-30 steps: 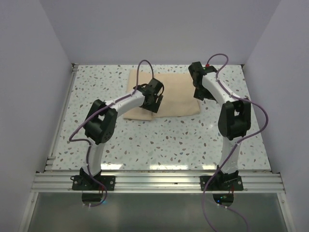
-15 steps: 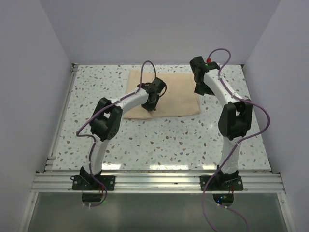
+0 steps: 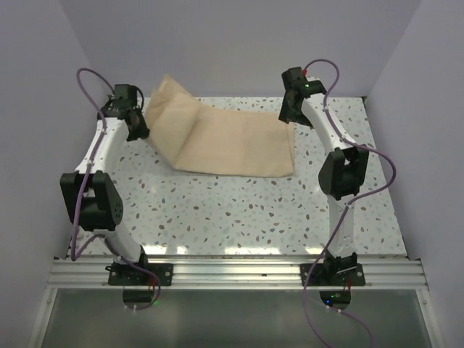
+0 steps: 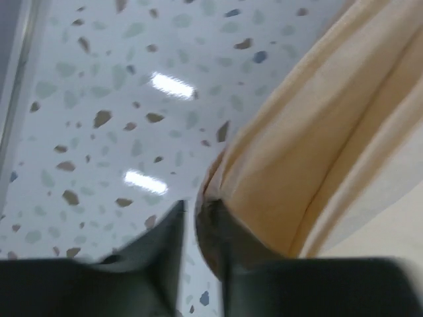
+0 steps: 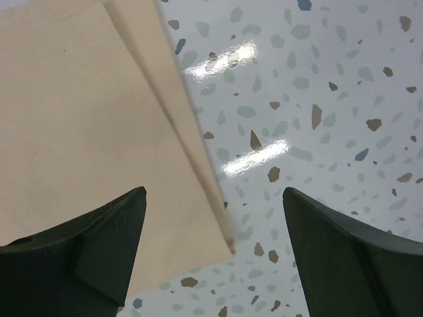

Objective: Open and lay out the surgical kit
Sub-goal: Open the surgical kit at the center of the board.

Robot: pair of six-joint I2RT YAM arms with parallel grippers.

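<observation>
Where lilac walls (image 3: pixel 239 43) enclose it, the speckled table (image 3: pixel 239 210) bears the cloth wrap (image 3: pixel 232 145).

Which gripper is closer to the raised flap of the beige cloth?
Left. The left gripper is letting go of the raised flap at its edge. The right gripper hangs open above the opposite, flat end of the cloth wrap.
</observation>
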